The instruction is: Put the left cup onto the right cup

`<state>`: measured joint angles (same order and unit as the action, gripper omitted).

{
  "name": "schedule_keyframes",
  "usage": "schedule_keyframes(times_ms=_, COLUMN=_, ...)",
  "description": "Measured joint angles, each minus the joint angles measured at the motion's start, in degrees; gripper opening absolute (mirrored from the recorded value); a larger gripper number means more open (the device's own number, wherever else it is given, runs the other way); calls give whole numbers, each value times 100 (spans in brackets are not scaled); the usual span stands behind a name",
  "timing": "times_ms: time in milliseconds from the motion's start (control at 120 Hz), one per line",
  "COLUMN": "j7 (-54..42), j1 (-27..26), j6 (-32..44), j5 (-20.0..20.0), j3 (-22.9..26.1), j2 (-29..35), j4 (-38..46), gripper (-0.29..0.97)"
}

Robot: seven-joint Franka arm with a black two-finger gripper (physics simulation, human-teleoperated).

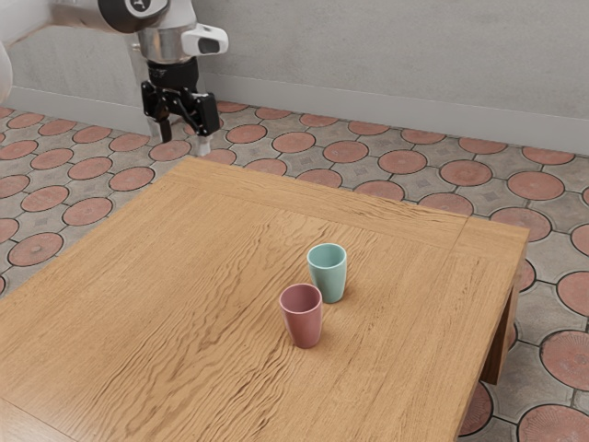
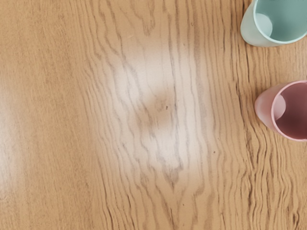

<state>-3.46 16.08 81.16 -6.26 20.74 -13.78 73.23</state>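
A pink cup (image 1: 302,315) stands upright on the wooden table (image 1: 166,304), toward the exterior view's right of the middle. A teal cup (image 1: 328,272) stands upright just behind it and slightly to the exterior view's right; the two are close but apart. My gripper (image 1: 182,124) hangs high above the table's far left corner, well away from both cups, open with nothing between its fingers. In the wrist view the pink cup (image 2: 287,111) and the teal cup (image 2: 274,23) show from above, both hollow inside.
The table's far edge (image 1: 340,195) and right edge (image 1: 502,304) drop to a floor of round red tiles (image 1: 442,166). A grey wall (image 1: 386,55) runs behind. Bare wood lies between my gripper and the cups.
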Motion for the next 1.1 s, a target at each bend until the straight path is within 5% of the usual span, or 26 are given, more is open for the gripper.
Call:
schedule_keyframes(times_ms=267, j7=97, j1=-9, j6=48, j5=-6, j3=-8, j2=-55, j4=-83, gripper=68)
schedule_keyframes(times_ms=1100, j7=235, j1=-366, j6=142, j5=-325, j3=-37, j2=-2337, j4=-2246, gripper=68)
